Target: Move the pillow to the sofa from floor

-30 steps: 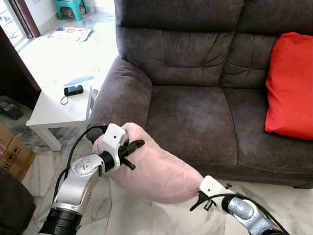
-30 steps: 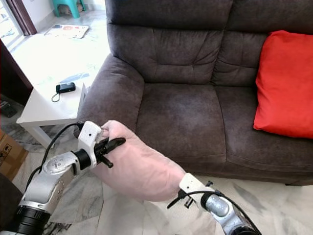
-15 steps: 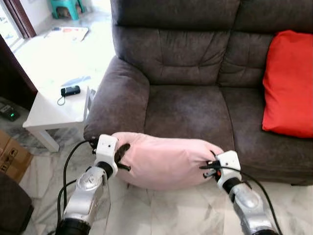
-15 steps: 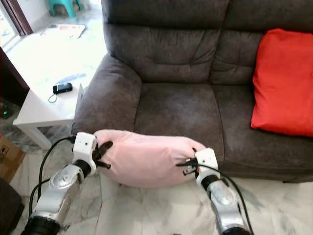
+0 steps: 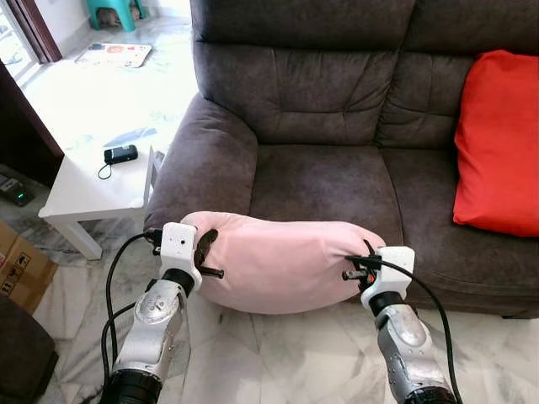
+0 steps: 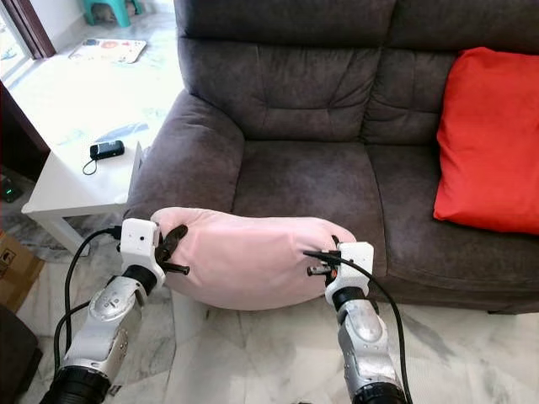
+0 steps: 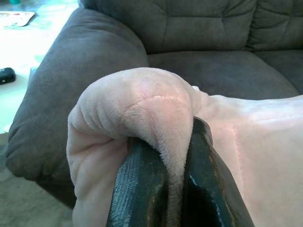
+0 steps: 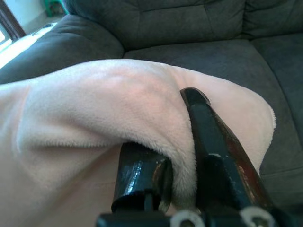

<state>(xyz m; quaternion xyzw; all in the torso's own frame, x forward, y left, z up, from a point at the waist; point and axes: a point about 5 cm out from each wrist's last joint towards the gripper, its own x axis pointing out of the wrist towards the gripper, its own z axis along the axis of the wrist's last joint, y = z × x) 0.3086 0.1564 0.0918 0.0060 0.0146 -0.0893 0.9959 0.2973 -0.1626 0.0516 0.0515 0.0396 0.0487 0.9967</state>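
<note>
pillow: soft pink plush | sofa: matt grey suede-like cloth | floor: glossy marble

**Daylight from the far left, sharp head views**

Strong daylight pours in at far left, washing out the floor and glaring off the white table. The sofa sits evenly lit, crisp. In the wrist views, the near black fingers go soft and blurred.
</note>
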